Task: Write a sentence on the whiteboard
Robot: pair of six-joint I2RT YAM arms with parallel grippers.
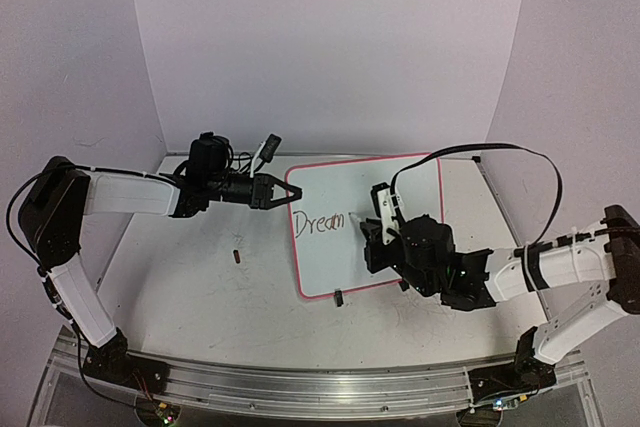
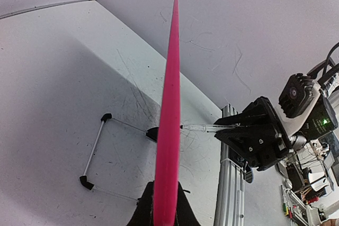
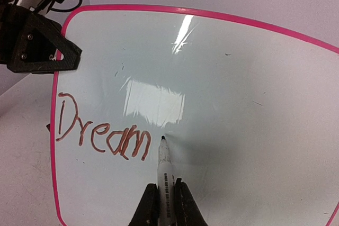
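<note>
Right jaws around marker (image 3: 165, 172) (sentence (image 3: 103, 138): "Dream")

Gleams smooth and glossy across the whiteboard (image 3: 238, 93) face, with bright patches of glare; shiny pink plastic on its rim (image 3: 212, 13). Looks matt and scuffed on the white surface (image 2: 53, 104), laced with fine grey scratches. Matt black plastic on the left end effector (image 3: 63, 56) and right end effector (image 3: 165, 197). Smooth white plastic on the marker (image 3: 166, 170) barrel. Brushed metal along the rail (image 1: 330, 385).
</note>
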